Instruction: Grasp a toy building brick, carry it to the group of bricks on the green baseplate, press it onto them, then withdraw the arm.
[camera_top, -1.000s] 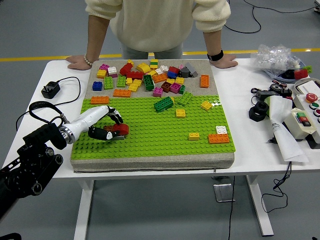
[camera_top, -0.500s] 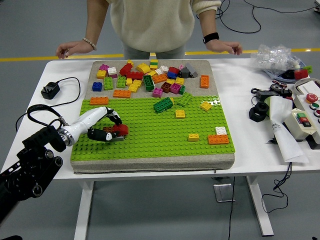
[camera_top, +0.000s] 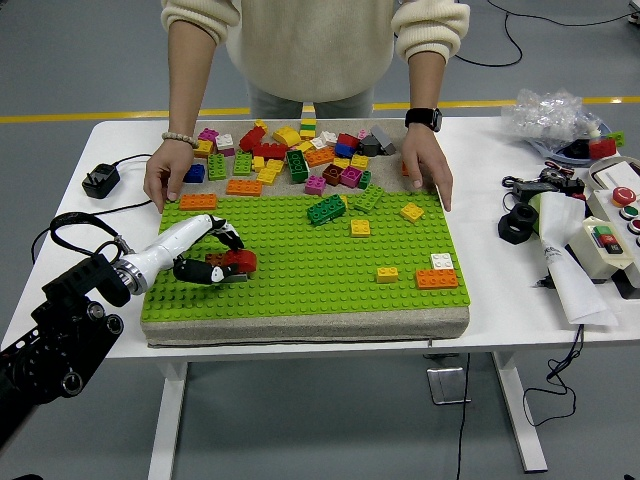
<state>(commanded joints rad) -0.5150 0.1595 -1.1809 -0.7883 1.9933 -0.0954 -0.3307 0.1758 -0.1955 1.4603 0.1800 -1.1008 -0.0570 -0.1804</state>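
My left arm: it comes in from the lower left corner, black, reaching over the near left part of the counter (camera_top: 500, 300).
Charger: a black plug with its cable (camera_top: 100, 180) lies on the counter left of the board, beyond my arm.
My left robot hand (camera_top: 205, 255): white, with dark fingertips, it lies low over the left side of the green baseplate (camera_top: 310, 270), fingers curled around a red brick (camera_top: 238, 262).
Red brick: clasped at my fingertips, right at the baseplate's studs near its left edge; I cannot tell whether it is seated on them.
Person's hand on my left (camera_top: 168, 172): flat on the board's far left edge, beside the orange brick (camera_top: 198, 201) that sits at the top of the baseplate.
Loose bricks (camera_top: 290, 155): a mixed, many-coloured heap on the grey cloth beyond the baseplate.
Bricks on the baseplate: a green pair (camera_top: 327, 208) near the top middle, yellow ones to its right, and an orange and white group (camera_top: 437, 272) at the right, well apart from my robot hand.
Person's other hand (camera_top: 425, 168): spread on the board's far right corner.
Far right of the counter: a control box with buttons (camera_top: 615, 225), white paper and black parts.
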